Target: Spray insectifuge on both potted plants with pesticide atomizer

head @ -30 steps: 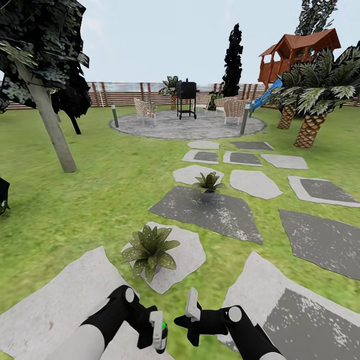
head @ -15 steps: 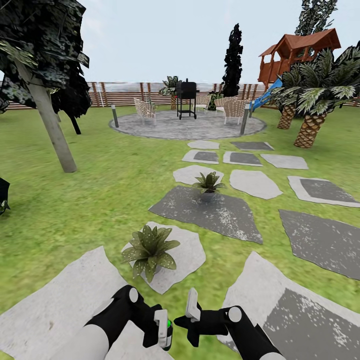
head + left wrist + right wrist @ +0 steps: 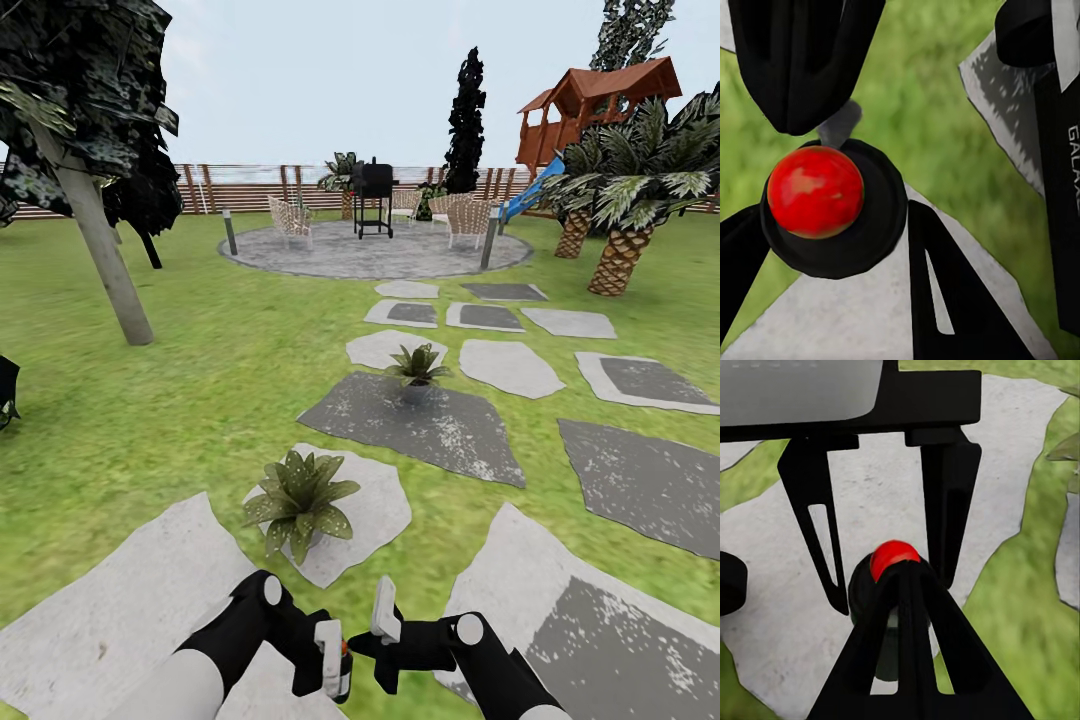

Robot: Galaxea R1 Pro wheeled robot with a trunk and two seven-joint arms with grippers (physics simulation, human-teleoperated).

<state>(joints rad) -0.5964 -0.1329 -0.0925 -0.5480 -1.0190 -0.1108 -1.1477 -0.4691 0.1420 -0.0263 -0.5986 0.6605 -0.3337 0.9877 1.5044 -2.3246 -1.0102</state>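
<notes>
Two arms: both are reaching forward and low at the bottom of the head view, wrists turned inward so the grippers are nearly meeting.
Left gripper: its fingers are clamping the pesticide atomizer, held upright just beside the right gripper.
Right gripper: it is hanging close to the bottle; its fingers are together.
Atomizer: one dark bottle; in the left wrist view its red tip is sitting in a round black collar between the dark fingers; in the right wrist view the red tip is peeking out beside the left gripper's black finger.
Writing: white letters "GALAX", cut by the frame edge, are showing on the black right arm.
Potted plants: two, the near one standing on a pale stepping stone, the far one on a dark stone.
Garden: green lawn, brown fence, one black grill on a round paved patio.
</notes>
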